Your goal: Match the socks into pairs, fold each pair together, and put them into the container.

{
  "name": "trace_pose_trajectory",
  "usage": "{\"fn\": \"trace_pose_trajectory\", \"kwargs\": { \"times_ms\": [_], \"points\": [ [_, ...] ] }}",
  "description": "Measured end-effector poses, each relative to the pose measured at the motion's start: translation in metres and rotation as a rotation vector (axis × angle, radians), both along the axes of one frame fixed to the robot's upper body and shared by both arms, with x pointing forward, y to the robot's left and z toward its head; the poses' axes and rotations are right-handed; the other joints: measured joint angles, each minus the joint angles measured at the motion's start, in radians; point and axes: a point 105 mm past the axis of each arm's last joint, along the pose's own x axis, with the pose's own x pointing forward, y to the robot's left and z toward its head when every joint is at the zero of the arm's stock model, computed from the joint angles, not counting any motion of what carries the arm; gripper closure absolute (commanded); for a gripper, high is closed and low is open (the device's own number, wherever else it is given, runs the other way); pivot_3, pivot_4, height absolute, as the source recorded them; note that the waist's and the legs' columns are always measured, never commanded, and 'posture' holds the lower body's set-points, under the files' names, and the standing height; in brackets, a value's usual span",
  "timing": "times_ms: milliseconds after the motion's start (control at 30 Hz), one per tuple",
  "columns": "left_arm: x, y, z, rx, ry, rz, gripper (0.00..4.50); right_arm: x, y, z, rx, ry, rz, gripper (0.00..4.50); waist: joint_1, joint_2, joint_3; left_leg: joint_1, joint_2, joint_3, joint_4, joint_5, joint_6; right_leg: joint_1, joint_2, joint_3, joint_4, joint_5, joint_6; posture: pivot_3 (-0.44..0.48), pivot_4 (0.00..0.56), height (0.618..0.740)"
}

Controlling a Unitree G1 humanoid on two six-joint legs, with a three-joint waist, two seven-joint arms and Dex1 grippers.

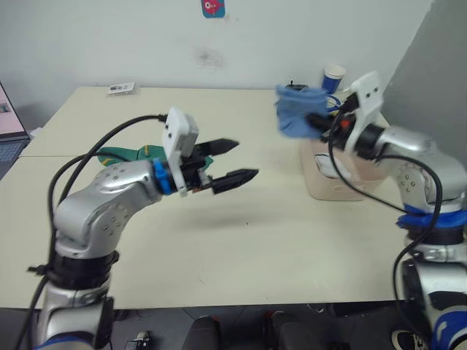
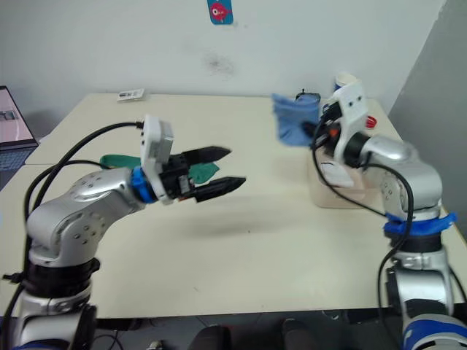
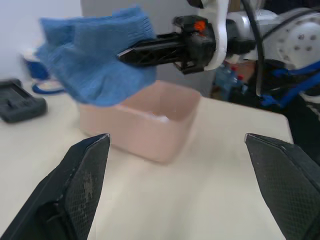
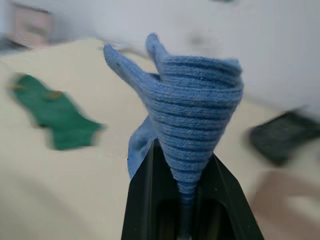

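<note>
Socks are split across the table: the light blue socks are hanging bunched in the air at the table's right side, just above and beside the near-left edge of the pink container, while a dark green sock is lying flat on the tabletop behind the left arm. The container is sitting near the table's right edge, with something white lying inside it. The right gripper is pinching the blue bundle, its two black fingers closing tightly on the folded fabric. The left gripper is hovering over the middle of the table with its fingers spread wide apart, gripping nothing, and pointing toward the container. A blue-and-white cup is standing behind the container by the wall, and a small dark object is lying beside it.
</note>
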Motion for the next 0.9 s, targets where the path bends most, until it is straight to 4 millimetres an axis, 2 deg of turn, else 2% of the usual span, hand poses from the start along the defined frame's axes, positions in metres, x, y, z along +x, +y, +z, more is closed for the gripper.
{"fn": "trace_pose_trajectory", "kwargs": {
  "times_ms": [67, 167, 300, 367, 467, 567, 767, 867, 900],
  "points": [
    [0.004, -0.005, -0.003, -0.005, -0.003, 0.011, 0.02, 0.009, -0.02, -0.002, -0.127, -0.055, -0.082, 4.5, -0.006, 0.0, 0.0, 0.001, 0.0, 0.001, 0.0, 0.0, 0.0, 0.0, 0.0, 0.002, 0.0, 0.0, 0.0, 0.0, 0.15, 0.74],
    [0.006, -0.022, -0.011, -0.019, 0.012, -0.002, 0.02, 0.021, -0.04, -0.024, -0.387, -0.066, -0.147, 4.5, -0.011, 0.0, 0.0, 0.001, 0.002, 0.001, -0.001, 0.0, 0.0, -0.002, -0.001, 0.004, 0.002, 0.0, 0.0, 0.0, 0.15, 0.74],
    [0.006, -0.037, -0.013, -0.015, -0.012, -0.02, 0.02, 0.032, -0.041, -0.06, -0.703, -0.028, -0.097, 4.5, -0.012, 0.001, 0.0, 0.001, 0.002, 0.001, -0.001, 0.0, -0.001, -0.004, 0.0, 0.005, 0.005, 0.0, 0.0, 0.0, 0.15, 0.74],
    [0.009, -0.041, -0.012, -0.017, -0.018, -0.015, 0.02, 0.035, -0.039, -0.072, -0.809, -0.011, -0.054, 4.5, -0.012, 0.002, 0.001, 0.001, 0.002, 0.001, 0.0, 0.0, -0.001, -0.004, 0.0, 0.005, 0.005, 0.0, 0.0, 0.0, 0.15, 0.74],
    [0.013, -0.041, -0.013, -0.006, -0.023, 0.006, 0.02, 0.036, -0.033, -0.08, -0.935, 0.017, 0.027, 4.5, -0.012, 0.002, 0.002, 0.001, 0.001, 0.002, 0.0, 0.001, -0.002, -0.004, 0.0, 0.006, 0.005, 0.0, 0.0, 0.0, 0.15, 0.74],
    [0.015, -0.04, -0.013, 0.0, -0.029, 0.02, 0.0, 0.034, -0.03, -0.082, -0.966, 0.035, 0.072, 3.59, -0.007, 0.002, 0.002, 0.001, 0.001, 0.002, 0.0, 0.002, -0.004, -0.004, -0.001, 0.006, 0.005, 0.0, 0.0, 0.0, 0.15, 0.74],
    [0.016, -0.037, -0.021, 0.008, -0.01, 0.035, 0.0, 0.027, -0.03, -0.092, -1.014, 0.124, 0.157, 1.45, -0.004, 0.002, 0.002, 0.001, 0.001, 0.002, 0.001, 0.003, -0.004, -0.003, -0.003, 0.004, 0.005, 0.0, 0.0, 0.0, 0.15, 0.74],
    [0.016, -0.037, -0.021, 0.009, -0.012, 0.035, 0.0, 0.022, -0.036, -0.086, -1.045, 0.171, 0.181, 0.31, -0.004, 0.003, 0.002, 0.001, 0.001, 0.002, 0.001, 0.003, -0.004, -0.002, -0.003, 0.004, 0.005, 0.0, 0.0, 0.0, 0.15, 0.74],
    [0.016, -0.037, -0.021, 0.01, -0.014, 0.035, 0.0, 0.022, -0.038, -0.083, -1.049, 0.179, 0.183, 0.06, -0.005, 0.003, 0.002, 0.001, 0.001, 0.002, 0.001, 0.003, -0.004, -0.002, -0.004, 0.003, 0.005, 0.0, 0.0, 0.0, 0.15, 0.74]
  ]
}}
